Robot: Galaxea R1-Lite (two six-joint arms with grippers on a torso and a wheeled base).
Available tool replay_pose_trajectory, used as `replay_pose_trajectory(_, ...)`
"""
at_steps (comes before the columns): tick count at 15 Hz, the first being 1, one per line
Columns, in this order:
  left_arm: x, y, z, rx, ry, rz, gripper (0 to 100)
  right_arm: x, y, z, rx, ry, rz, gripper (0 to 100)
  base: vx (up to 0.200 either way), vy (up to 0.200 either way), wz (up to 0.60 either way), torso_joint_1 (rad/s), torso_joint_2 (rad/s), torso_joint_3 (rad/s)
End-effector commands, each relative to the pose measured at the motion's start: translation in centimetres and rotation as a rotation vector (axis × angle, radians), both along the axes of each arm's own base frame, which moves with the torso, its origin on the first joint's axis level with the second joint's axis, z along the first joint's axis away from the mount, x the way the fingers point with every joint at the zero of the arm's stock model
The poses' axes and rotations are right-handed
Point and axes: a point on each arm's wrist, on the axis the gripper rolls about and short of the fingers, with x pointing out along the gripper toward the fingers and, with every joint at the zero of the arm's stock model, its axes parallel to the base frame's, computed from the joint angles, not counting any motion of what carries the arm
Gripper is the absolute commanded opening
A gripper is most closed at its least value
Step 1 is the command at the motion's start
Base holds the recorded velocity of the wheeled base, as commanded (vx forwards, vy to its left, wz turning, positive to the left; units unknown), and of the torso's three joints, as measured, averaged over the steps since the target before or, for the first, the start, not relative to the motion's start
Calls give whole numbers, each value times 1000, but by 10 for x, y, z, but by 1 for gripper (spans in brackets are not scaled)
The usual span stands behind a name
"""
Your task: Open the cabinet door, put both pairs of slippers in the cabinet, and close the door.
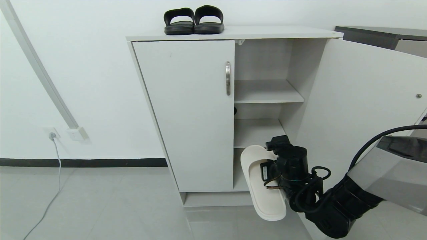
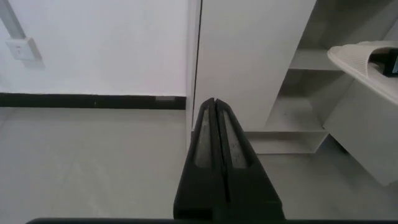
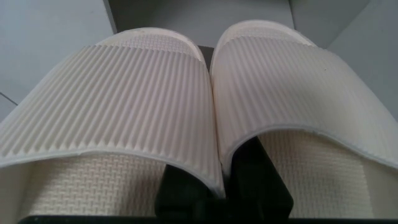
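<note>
— While the cabinet (image 1: 233,33) stands with its right door (image 1: 360,110) swung wide, where are the white slippers (image 1: 262,186)?
— In the right jaws, which are clenched on the pair where the two straps adjoin. The slippers are side by side, off the floor (image 1: 100,206), just in front of the lowest compartment on the open side.
— Are they inside it?
— No. One end overlaps the opening below the middle shelf (image 1: 258,133).
— And the left jaws?
— Pressed together with nothing between them, above the floor, pointing toward the cabinet's closed side.
— The other pair?
— The black slippers (image 1: 193,20) sit side by side on the cabinet's top, above the left door (image 1: 186,113). That door is closed, with its handle (image 1: 228,78) upright.
</note>
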Motion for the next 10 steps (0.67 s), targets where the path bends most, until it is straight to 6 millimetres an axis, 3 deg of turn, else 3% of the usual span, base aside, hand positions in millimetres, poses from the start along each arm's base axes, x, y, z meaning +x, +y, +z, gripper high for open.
replay_pose_trajectory(1,0,0,0,2,-2,-2,0,1,1,0,2,-1,1,0,0,0,0,0,0,0)
replay_pose_trajectory(4,0,0,0,-11,-2,-2,0,3,7,0,15,-10,7,0,0,0,0,0,0,0)
replay_pose_trajectory(7,0,0,0,-26,-2,0,0,3,24,8,40,-46,20,0,0,0,0,0,0,0)
replay_pose_trajectory(10,0,0,0,-24,-2,0,0,6,25,10,41,-61,-22,0,0,-200,0,4,2,2)
